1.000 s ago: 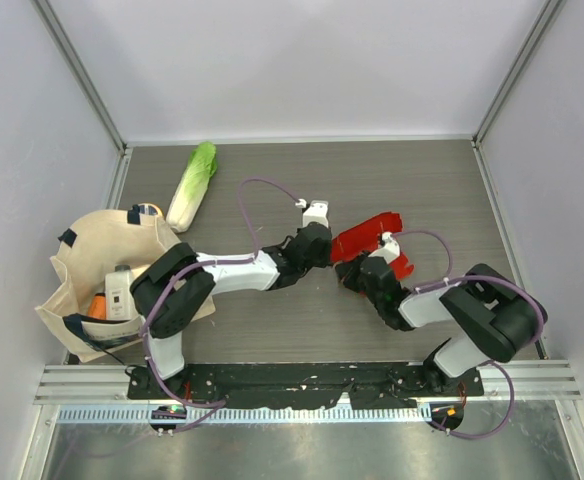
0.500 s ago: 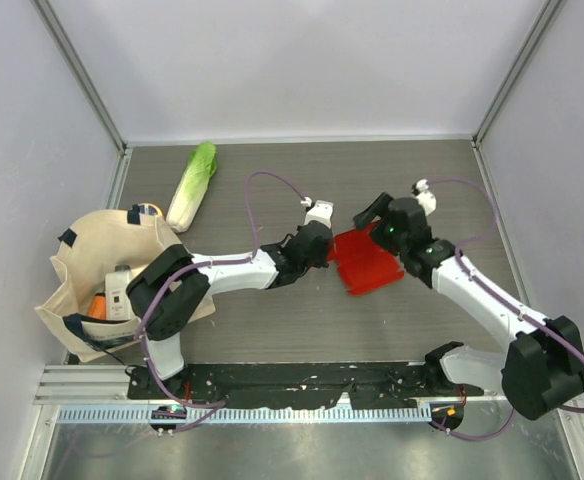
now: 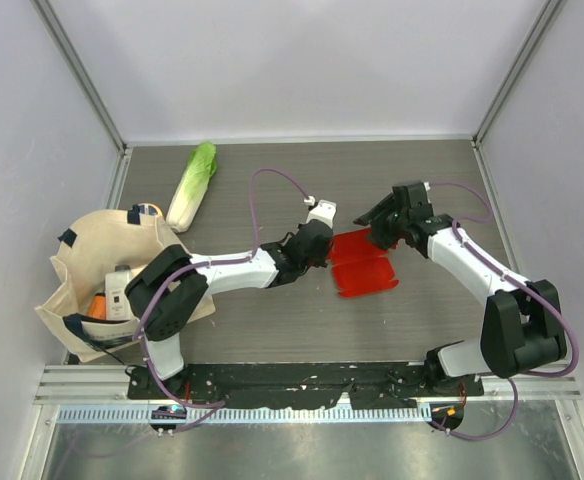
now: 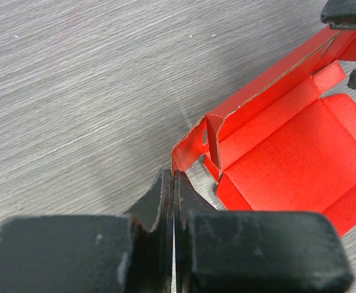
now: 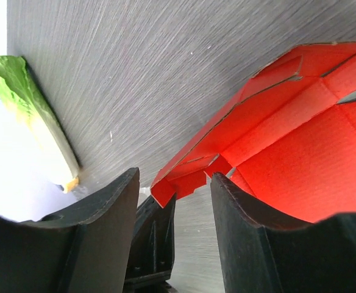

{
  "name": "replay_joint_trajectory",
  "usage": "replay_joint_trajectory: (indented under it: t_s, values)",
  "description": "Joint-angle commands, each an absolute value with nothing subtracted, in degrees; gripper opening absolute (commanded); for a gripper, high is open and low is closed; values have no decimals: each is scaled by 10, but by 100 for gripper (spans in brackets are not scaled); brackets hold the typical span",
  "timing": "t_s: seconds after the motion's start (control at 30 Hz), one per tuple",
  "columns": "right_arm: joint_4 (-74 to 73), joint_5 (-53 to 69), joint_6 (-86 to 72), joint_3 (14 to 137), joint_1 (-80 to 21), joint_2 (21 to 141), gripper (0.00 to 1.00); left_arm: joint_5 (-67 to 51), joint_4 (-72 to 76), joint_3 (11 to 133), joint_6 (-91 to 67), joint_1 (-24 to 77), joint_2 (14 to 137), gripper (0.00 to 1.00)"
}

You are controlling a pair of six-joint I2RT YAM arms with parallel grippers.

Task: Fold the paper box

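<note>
The paper box is a bright red creased card lying opened out on the grey table, its far wall and corner flaps raised. My left gripper is shut on the box's left corner flap; the left wrist view shows the flap tip pinched at the left gripper. My right gripper stands open at the box's far right corner. In the right wrist view the right gripper straddles the raised red wall without touching it. The box floor lies flat.
A green napa cabbage lies at the back left, also in the right wrist view as the cabbage. A beige tote bag with items inside sits at the left edge. White walls enclose the table on three sides.
The right arm swung from the near side round to the box's far right corner and its jaws opened. The box dropped flatter onto the table. The left gripper stayed shut on the flap.
</note>
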State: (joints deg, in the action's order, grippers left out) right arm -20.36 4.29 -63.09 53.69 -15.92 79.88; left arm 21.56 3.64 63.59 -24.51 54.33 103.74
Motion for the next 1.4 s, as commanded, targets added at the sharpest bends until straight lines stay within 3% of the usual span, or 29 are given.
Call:
replay_joint_trajectory:
  t_s: [0.0,0.43,0.73,0.93,1.37]
  values:
    - [-160,87,-699,509,-148,783,54,236,29,656,-217,545,1019,0]
    - [-106,121,-752,491,-127,836,41,242,29,660,-201,549,1020,0]
    - [-38,136,-794,442,-127,836,1,244,32,664,-200,551,1020,0]
    - [122,152,-868,362,-126,827,1,254,-17,703,-239,537,1027,0]
    - [409,106,-990,231,-132,828,1,154,-22,720,-315,487,1038,0]
